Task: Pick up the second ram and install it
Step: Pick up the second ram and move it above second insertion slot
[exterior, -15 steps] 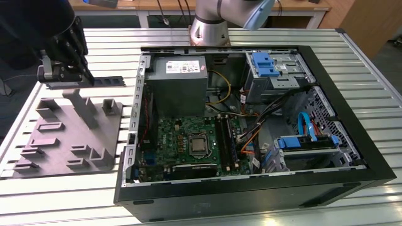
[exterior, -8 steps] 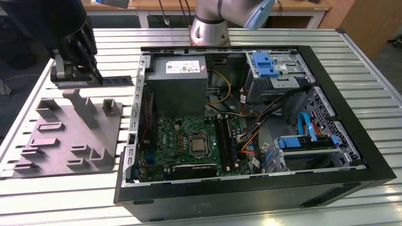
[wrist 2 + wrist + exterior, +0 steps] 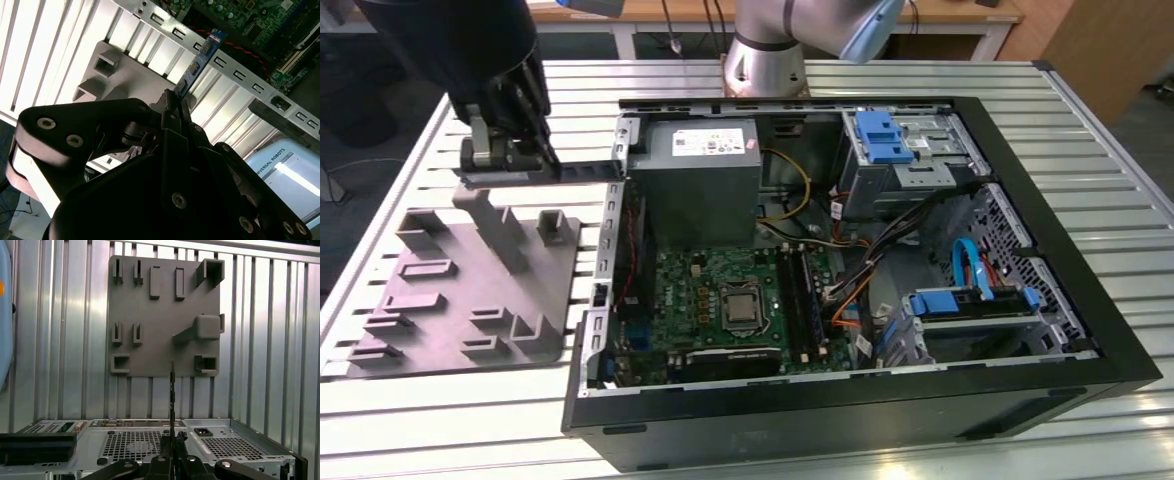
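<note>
My gripper [image 3: 500,152] hangs above the slatted table, between the grey fixture [image 3: 454,290] and the open computer case [image 3: 854,260]. It is shut on the second ram [image 3: 580,170], a thin dark strip that juts level from the fingers toward the case wall. In the second wrist view the ram [image 3: 197,65] sticks out past the closed fingertips [image 3: 167,102] toward the case's rim. In the first wrist view the ram [image 3: 172,390] shows edge-on as a thin line above the gripper [image 3: 172,457], with the fixture [image 3: 165,320] lying beyond it.
Inside the case lie the green motherboard [image 3: 707,300] with a square silver chip [image 3: 742,308], a grey power supply [image 3: 700,165], blue drive brackets [image 3: 887,135] and loose cables [image 3: 854,290]. The arm's base [image 3: 767,60] stands behind the case.
</note>
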Controlling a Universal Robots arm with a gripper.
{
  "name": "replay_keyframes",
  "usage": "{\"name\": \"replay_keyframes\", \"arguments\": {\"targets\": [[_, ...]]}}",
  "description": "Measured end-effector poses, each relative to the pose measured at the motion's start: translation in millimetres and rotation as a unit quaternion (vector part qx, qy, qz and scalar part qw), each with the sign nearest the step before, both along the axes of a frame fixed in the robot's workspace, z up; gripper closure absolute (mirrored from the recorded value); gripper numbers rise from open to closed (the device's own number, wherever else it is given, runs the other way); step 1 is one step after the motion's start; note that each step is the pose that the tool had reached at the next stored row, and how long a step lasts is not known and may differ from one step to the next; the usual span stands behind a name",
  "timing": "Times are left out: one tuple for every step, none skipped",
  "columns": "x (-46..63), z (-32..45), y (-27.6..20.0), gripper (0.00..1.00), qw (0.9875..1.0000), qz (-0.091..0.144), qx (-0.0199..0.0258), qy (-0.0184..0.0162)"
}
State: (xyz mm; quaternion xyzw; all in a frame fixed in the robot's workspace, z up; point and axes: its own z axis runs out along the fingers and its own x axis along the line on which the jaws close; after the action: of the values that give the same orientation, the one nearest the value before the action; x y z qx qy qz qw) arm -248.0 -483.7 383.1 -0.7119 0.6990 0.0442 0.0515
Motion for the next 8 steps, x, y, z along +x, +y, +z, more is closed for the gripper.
{"name": "replay_keyframes", "arguments": {"targets": [[2.1, 0.0, 0.0, 0.86, 1.0000, 0.000, 0.0000, 0.0000], [4.1, 0.0, 0.1, 0.86, 1.0000, 0.000, 0.0000, 0.0000], [6.3, 0.1, 0.1, 0.86, 1.0000, 0.000, -0.0001, 0.0000], [8.6, 0.0, 0.1, 0.86, 1.0000, 0.000, 0.0000, 0.0000], [11.2, 0.1, 0.2, 0.86, 1.0000, 0.000, -0.0001, 0.0000], [13.7, 0.0, 0.2, 0.86, 1.0000, 0.000, 0.0000, 0.0000], [16.4, 0.0, 0.2, 0.86, 1.0000, 0.000, 0.0000, 0.0000], [19.1, 0.0, 0.2, 0.86, 1.0000, 0.000, 0.0000, 0.0000]]}}
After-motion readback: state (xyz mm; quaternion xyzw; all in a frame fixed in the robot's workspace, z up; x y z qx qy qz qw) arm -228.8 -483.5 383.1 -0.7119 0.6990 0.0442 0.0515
